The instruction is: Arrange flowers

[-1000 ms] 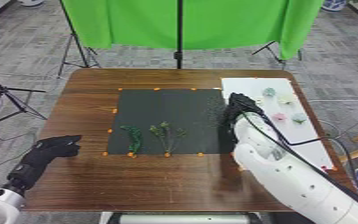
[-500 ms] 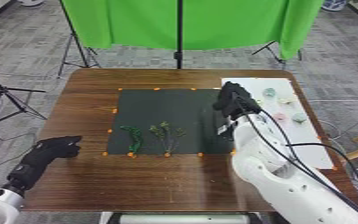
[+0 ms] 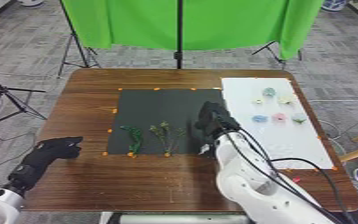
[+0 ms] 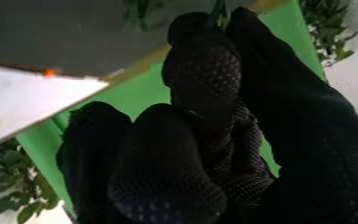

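My right hand (image 3: 213,119) is over the right part of the black mat (image 3: 158,107). In the right wrist view that hand (image 4: 202,65) has its thumb and a finger pinched round a thin green stem (image 4: 218,14). A curly green sprig (image 3: 134,138) and a branching leafy sprig (image 3: 165,134) lie side by side on the mat's lower left part. Small blue (image 3: 260,119), pink (image 3: 279,117) and pale yellow (image 3: 286,99) flowers rest on the white sheet (image 3: 291,145). My left hand (image 3: 58,148) hovers over the table's left edge, fingers relaxed.
Orange markers (image 3: 115,110) line the mat on the brown table (image 3: 158,187). Dark cables (image 3: 291,160) loop beside the right arm, over the table's right side. A green cloth (image 3: 189,25) and black stands are behind the table.
My right hand first drew away from the sheet's edge, then moved left and nearer over the mat, uncovering the blue flower on the sheet. The left hand has kept still.
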Controlling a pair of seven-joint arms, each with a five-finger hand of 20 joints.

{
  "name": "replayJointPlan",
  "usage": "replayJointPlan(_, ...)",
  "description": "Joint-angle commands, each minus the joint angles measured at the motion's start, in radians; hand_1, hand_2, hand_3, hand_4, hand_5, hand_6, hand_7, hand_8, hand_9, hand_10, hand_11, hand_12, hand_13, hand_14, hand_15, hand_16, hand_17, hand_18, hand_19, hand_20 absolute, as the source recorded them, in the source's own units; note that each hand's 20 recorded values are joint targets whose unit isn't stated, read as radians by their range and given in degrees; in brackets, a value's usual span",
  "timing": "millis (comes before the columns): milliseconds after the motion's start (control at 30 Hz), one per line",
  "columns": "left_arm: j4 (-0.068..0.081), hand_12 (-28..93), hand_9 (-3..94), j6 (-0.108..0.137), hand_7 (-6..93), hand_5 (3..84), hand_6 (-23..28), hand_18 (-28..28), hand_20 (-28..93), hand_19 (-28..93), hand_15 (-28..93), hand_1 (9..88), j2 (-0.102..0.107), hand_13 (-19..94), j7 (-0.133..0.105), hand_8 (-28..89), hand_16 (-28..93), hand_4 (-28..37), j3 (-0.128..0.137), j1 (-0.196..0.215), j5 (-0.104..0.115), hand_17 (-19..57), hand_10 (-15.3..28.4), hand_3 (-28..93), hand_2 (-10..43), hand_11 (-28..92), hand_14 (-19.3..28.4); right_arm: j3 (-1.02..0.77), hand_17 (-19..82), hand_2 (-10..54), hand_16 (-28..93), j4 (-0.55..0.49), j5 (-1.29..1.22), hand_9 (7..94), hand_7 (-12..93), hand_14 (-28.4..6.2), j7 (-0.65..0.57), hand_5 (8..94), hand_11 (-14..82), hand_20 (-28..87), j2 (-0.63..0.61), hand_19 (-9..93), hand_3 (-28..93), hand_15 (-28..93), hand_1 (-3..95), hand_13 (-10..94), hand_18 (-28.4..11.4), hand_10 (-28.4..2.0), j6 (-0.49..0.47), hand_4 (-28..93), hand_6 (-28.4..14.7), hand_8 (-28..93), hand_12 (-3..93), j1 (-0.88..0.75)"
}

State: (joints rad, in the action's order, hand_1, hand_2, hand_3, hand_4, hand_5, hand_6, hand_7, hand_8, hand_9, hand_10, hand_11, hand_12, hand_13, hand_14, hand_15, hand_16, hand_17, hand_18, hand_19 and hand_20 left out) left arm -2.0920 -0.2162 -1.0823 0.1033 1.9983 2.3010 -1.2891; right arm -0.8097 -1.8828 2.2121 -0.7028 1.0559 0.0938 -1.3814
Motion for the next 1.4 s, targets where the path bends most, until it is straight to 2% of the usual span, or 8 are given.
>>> replayJointPlan(33, 0.003, 14, 46.1, -0.02, 9.3, 46.8, 5.8, 12.1, 17, 7, 22, 29.1, -0.005, 38, 0.015, -5, 0, -19.1, 0.001, 0.004, -0.004, 5.9, 14.6, 62, 4.3, 20, 19.9, 0.004, 76, -9.5, 21, 0.002, -0.024, 93.7, 30, 1.1, 0.002, 84.0, 45.3, 52, 0.021, 93, 57, 71, 56.8, 94, -9.6, -11.0, -0.024, 1, -5.4, 21, 26.0, -0.018)
replayJointPlan(267, 0.002, 14, 45.8, -0.028, 9.3, 46.6, 5.8, 12.4, 16, 7, 22, 29.1, -0.008, 38, 0.013, -5, 1, -19.1, 0.005, 0.005, -0.008, 5.3, 14.5, 62, 4.3, 20, 19.8, 0.006, 76, -9.5, 21, 0.002, -0.034, 93.7, 30, 1.0, 0.005, 83.7, 45.0, 51, 0.022, 93, 56, 70, 54.7, 94, -9.3, -11.0, -0.038, 2, -5.0, 21, 25.9, -0.021)
replayJointPlan(367, 0.008, 14, 45.6, -0.03, 9.3, 46.5, 5.8, 12.4, 16, 7, 22, 29.1, -0.004, 38, 0.014, -5, 1, -19.1, -0.001, -0.002, -0.008, 5.3, 14.5, 62, 4.2, 20, 19.8, 0.004, 76, -9.5, 21, 0.004, -0.045, 93.7, 30, 0.9, 0.004, 83.5, 44.5, 51, 0.02, 93, 55, 70, 53.3, 94, -9.3, -11.0, -0.034, 2, -5.0, 20, 25.7, -0.021)
replayJointPlan(400, 0.004, 14, 45.5, -0.031, 9.3, 46.5, 5.8, 12.4, 16, 7, 22, 29.1, -0.006, 38, 0.017, -5, 1, -19.1, 0.001, 0.001, -0.008, 5.3, 14.6, 62, 4.2, 19, 19.8, 0.004, 76, -9.5, 21, 0.005, -0.043, 93.7, 29, 0.9, 0.003, 83.5, 44.3, 51, 0.02, 93, 55, 70, 53.2, 94, -9.3, -11.0, -0.037, 2, -5.0, 20, 25.7, -0.02)
replayJointPlan(567, 0.002, 14, 45.4, -0.035, 9.2, 46.3, 5.8, 12.4, 16, 7, 22, 29.0, -0.007, 37, 0.019, -5, 1, -19.1, 0.004, 0.002, -0.008, 5.2, 14.5, 62, 4.2, 19, 19.9, 0.001, 75, -9.5, 21, 0.007, -0.04, 93.7, 29, 0.7, 0.01, 83.3, 43.9, 51, 0.016, 93, 54, 69, 52.5, 94, -9.1, -11.0, -0.048, 2, -5.1, 20, 25.6, -0.024)
replayJointPlan(1400, 0.003, 14, 45.2, -0.048, 8.9, 46.1, 5.8, 12.4, 16, 7, 22, 29.0, -0.007, 38, 0.026, -5, 1, -19.0, 0.007, -0.002, -0.01, 5.1, 14.5, 62, 4.1, 19, 19.8, -0.006, 72, -9.5, 23, 0.001, 0.026, 91.7, 29, 0.0, 0.028, 80.5, 44.5, 53, -0.015, 93, 53, 67, 51.8, 94, -10.7, -10.9, -0.063, 0, -4.3, 18, 25.8, -0.025)
